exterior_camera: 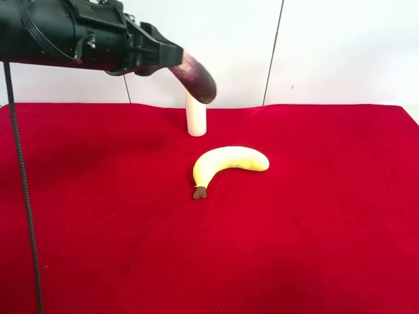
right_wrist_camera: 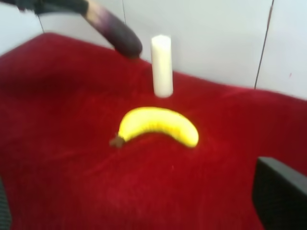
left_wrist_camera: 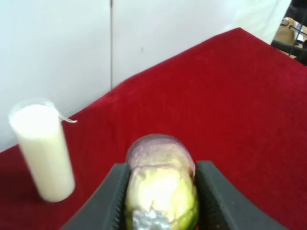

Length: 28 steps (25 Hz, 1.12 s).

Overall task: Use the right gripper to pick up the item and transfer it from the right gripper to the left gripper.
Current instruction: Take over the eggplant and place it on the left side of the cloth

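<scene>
The eggplant (exterior_camera: 200, 78), dark purple with a pale end, hangs in the air above the red cloth, held by the all-black left gripper (exterior_camera: 171, 55) at the exterior high view's upper left. In the left wrist view the eggplant (left_wrist_camera: 160, 163) sits clamped between the two black fingers (left_wrist_camera: 112, 201), its pale green-lilac end nearest the camera. The right wrist view shows the eggplant (right_wrist_camera: 115, 31) and left gripper (right_wrist_camera: 53, 5) at a distance. The right gripper (right_wrist_camera: 134, 191) is open and empty; only its dark fingers (right_wrist_camera: 280, 191) show at the frame edges. It is out of the exterior high view.
A yellow banana (exterior_camera: 229, 162) lies mid-table on the red cloth (exterior_camera: 98, 229). A white pillar candle (exterior_camera: 196, 118) stands upright behind it, just below the eggplant's tip. A black cable (exterior_camera: 23, 183) hangs at the left. A white wall stands behind the table.
</scene>
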Available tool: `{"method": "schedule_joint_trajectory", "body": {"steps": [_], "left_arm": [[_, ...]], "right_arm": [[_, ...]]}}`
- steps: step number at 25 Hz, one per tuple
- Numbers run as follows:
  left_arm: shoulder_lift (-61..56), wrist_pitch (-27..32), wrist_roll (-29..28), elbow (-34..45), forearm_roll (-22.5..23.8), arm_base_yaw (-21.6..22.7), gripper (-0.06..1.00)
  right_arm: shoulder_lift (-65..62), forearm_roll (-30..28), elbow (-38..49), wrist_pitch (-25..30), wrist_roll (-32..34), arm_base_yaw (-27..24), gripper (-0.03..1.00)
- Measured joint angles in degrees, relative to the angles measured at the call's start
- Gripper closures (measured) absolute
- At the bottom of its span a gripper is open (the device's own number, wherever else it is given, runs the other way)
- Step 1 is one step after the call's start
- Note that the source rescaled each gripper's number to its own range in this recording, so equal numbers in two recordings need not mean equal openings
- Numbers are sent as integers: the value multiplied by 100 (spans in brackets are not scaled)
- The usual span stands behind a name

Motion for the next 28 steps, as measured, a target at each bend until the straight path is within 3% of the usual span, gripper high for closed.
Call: {"method": "schedule_joint_trajectory", "body": {"steps": [3, 6, 12, 16, 21, 28], "left_arm": [[0, 353, -560, 0, 592, 530, 94], [0, 804, -1558, 0, 1768, 1138, 94], [0, 1722, -4089, 0, 5170, 2107, 94], [0, 2173, -5236, 0, 6702, 2406, 94], [46, 2514, -5587, 0, 7220, 2461, 94], [386, 2907, -5616, 0, 7264, 2461, 94]], "right_arm": [[0, -4, 339, 0, 0, 0, -3], [0, 14, 848, -122, 0, 0, -3], [0, 24, 1523, -654, 0, 0, -3], [5, -62, 1797, -703, 0, 0, -3], [5, -129, 1899, -674, 5, 0, -3], [5, -129, 1899, -674, 18, 0, -3]]}}
